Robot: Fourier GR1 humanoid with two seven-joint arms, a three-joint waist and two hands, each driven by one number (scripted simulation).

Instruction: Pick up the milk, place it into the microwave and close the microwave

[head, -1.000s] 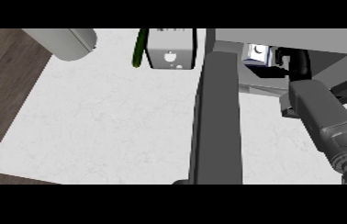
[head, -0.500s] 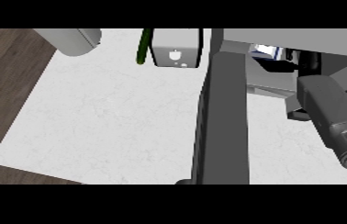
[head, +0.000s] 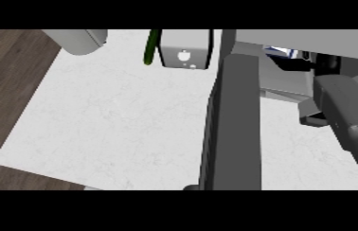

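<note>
Only the robot's right limb shows, at the view's right edge. The grey right forearm (head: 340, 104) is a smooth, rounded tube of matte mid-grey, paler along its upper face and darker down its shaded side. It bears no markings, cables or screws that can be made out. Beyond its far end sits the black right hand (head: 327, 64), seen only as a dark, blocky, dull shape with a few glints, its parts too hidden to tell apart. A small grey angular piece with a dark hollow juts out at the forearm's left side.
</note>
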